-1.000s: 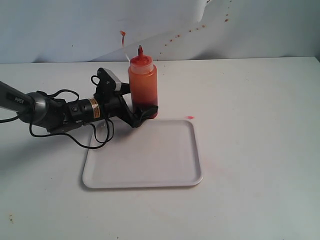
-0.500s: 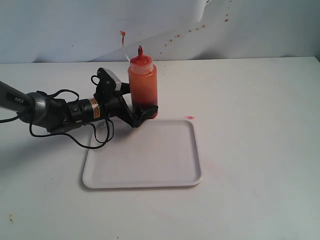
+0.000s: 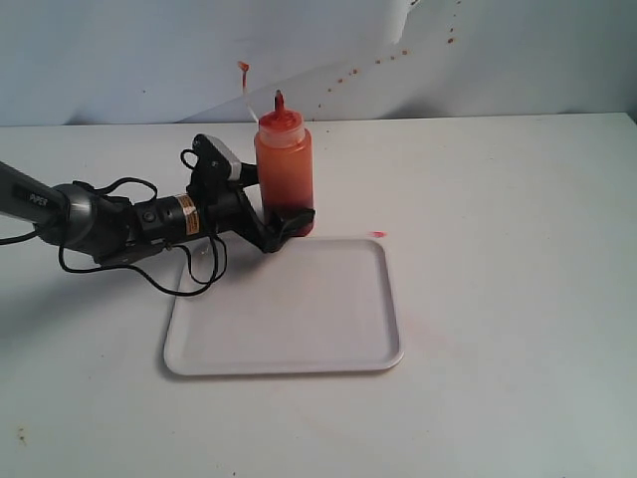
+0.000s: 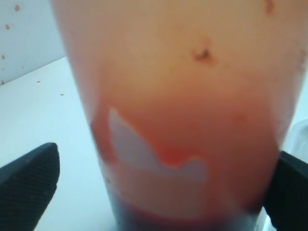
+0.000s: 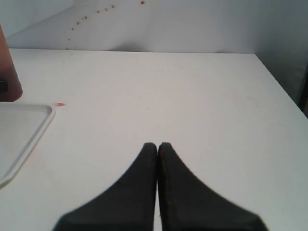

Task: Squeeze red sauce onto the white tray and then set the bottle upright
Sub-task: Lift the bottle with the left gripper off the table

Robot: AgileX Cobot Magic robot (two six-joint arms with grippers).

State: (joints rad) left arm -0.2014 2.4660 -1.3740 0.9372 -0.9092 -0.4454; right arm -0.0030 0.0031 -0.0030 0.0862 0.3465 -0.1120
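The bottle [image 3: 285, 164] stands upright on the table just behind the far edge of the white tray [image 3: 289, 311]. Red sauce [image 3: 292, 204] shows dark through its lower wall, and its tethered cap [image 3: 244, 68] sticks up beside the nozzle. My left gripper [image 3: 289, 223] straddles the bottle's base. In the left wrist view the bottle [image 4: 183, 86] fills the frame; one finger [image 4: 31, 187] stands apart from the wall, the other [image 4: 291, 185] is at its edge, so the left gripper [image 4: 168, 166] is open. No sauce shows on the tray. My right gripper [image 5: 158, 145] is shut and empty, out of the exterior view.
A small red drop [image 3: 377, 234] lies on the table just past the tray's far right corner, also seen as a red drop [image 5: 59, 104] from the right wrist. The tray's corner [image 5: 21, 127] and the bottle's edge [image 5: 7, 72] show there too. Red specks dot the grey backdrop [image 3: 398, 52].
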